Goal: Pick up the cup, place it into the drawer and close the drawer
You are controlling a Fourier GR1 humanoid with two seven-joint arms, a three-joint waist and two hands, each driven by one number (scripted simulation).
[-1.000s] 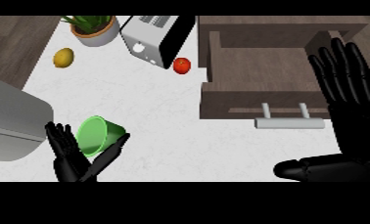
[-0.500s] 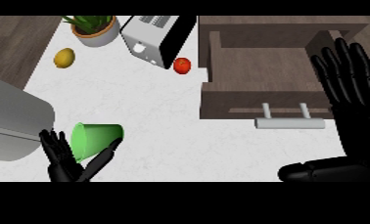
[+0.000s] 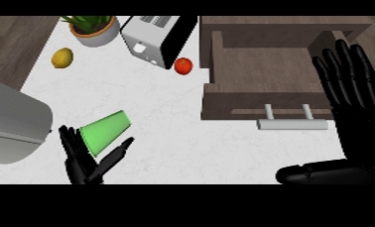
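Nearest the counter's front edge, at its left, the left hand cradles the green cup, fingers and thumb curled about its lower end. Over the past second the cup has turned a little, still on its side, its wide mouth swinging toward the counter's middle; whether it is lifted clear of the counter cannot be told from above. Pick-up thus appears under way, with transfer to the drawer not yet begun. At the right edge, the right hand rests open, fingers straight, beside the open drawer, whose handle faces forward. Farther back stand a tomato, toaster, lemon and potted plant.
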